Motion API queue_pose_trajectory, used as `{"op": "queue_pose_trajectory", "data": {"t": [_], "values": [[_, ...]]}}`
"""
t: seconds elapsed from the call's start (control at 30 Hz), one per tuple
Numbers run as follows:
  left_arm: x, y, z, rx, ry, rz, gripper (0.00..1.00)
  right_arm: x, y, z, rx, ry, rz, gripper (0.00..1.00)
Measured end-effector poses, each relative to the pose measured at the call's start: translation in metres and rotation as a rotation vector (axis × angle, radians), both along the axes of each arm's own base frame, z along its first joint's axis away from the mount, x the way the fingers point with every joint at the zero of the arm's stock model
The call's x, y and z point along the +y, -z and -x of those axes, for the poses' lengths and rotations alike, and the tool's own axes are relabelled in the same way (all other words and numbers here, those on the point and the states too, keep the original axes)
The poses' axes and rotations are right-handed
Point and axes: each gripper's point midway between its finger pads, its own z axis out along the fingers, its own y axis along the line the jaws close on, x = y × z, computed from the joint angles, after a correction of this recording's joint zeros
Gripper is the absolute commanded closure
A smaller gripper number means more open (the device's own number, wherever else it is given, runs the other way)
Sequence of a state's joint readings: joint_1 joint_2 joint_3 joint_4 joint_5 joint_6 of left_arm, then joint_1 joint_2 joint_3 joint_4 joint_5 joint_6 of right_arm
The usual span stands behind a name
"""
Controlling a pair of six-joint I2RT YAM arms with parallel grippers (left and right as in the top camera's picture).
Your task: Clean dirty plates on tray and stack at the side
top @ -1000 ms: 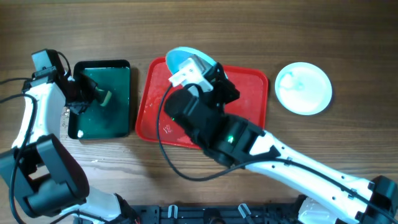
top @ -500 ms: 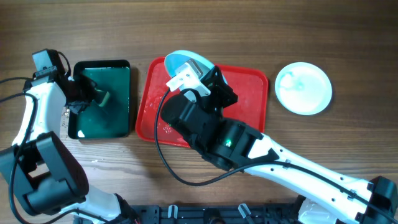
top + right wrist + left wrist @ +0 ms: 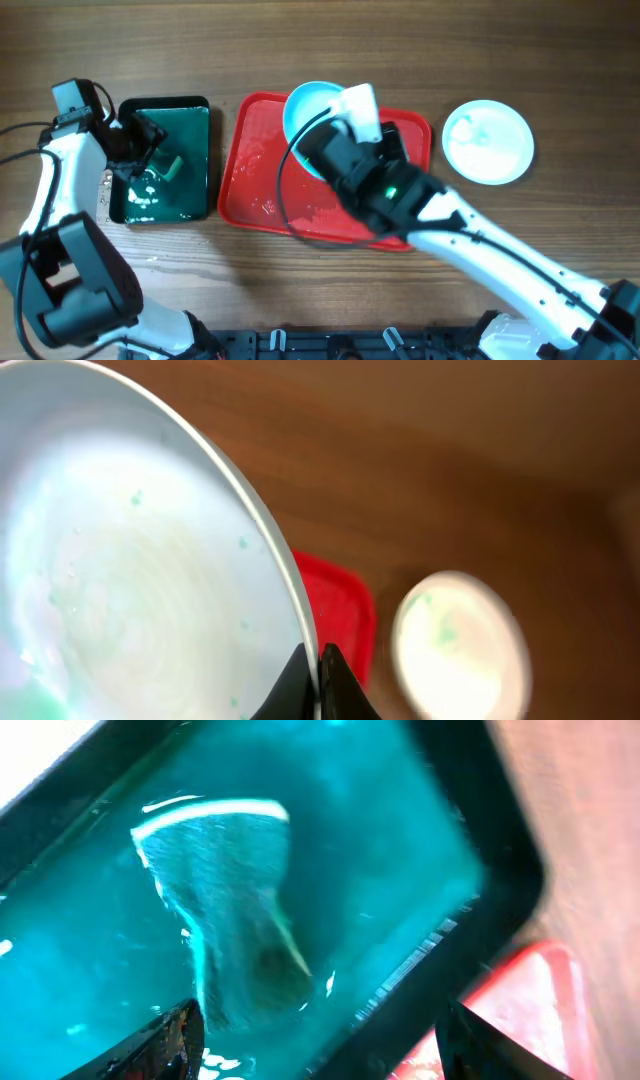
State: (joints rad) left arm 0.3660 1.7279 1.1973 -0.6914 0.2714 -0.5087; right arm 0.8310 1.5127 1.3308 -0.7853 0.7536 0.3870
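Observation:
A light turquoise plate (image 3: 308, 112) hangs tilted over the back of the red tray (image 3: 258, 172). My right gripper (image 3: 338, 130) is shut on its rim. In the right wrist view the fingers pinch the thin rim (image 3: 318, 670) of that plate (image 3: 130, 580), with a corner of the tray (image 3: 342, 610) below. A second pale plate (image 3: 487, 142) with faint teal smears lies on the table to the right, and it also shows blurred as a plate (image 3: 460, 650) in the right wrist view. My left gripper (image 3: 320, 1050) is open above the sponge (image 3: 230, 920).
A dark green tray (image 3: 165, 101) of teal water stands left of the red tray, and the sponge (image 3: 168, 165) lies in it. Its dark rim (image 3: 480, 870) sits close to the red tray's corner (image 3: 525, 1000). My right arm crosses the red tray's front right part.
My left gripper has opened and let go of the sponge in the green tray. My right arm has swung right with the plate, which now faces more upward.

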Motion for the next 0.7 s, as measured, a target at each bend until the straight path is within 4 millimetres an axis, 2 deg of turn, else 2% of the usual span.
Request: {"op": "queue_pose_trajectory", "data": {"t": [0.03, 0.07, 0.2, 0.27, 0.37, 0.4, 0.57, 0.63, 0.7], "values": [[-0.002, -0.009, -0.001, -0.027, 0.008, 0.003, 0.04, -0.006, 0.005, -0.005, 0.028, 0.027, -0.052, 0.96], [-0.004, -0.020, -0.002, -0.059, 0.020, 0.002, 0.00, -0.010, 0.009, -0.008, 0.048, 0.043, -0.088, 0.96], [-0.011, -0.067, -0.003, -0.188, 0.043, -0.009, 0.00, -0.026, 0.027, -0.020, 0.185, 0.083, -0.288, 0.96], [-0.013, -0.079, -0.002, -0.219, 0.047, -0.014, 0.00, -0.040, 0.035, -0.026, 0.252, 0.113, -0.384, 0.96], [-0.015, -0.079, -0.001, -0.218, 0.051, -0.003, 0.00, -0.074, 0.045, -0.030, 0.350, 0.186, -0.513, 0.96], [-0.016, -0.079, -0.001, -0.217, 0.052, -0.001, 0.00, -0.088, 0.047, -0.030, 0.367, 0.223, -0.536, 0.96], [-0.016, -0.079, -0.001, -0.219, 0.053, 0.001, 0.00, -0.209, 0.054, -0.035, 0.339, 0.536, -0.647, 0.96], [-0.016, -0.079, -0.001, -0.219, 0.053, 0.001, 0.00, -0.246, 0.061, -0.029, 0.319, 0.637, -0.672, 0.96], [-0.016, -0.079, -0.001, -0.219, 0.053, 0.001, 0.00, -0.273, 0.072, -0.021, 0.312, 0.712, -0.687, 0.96]]}}
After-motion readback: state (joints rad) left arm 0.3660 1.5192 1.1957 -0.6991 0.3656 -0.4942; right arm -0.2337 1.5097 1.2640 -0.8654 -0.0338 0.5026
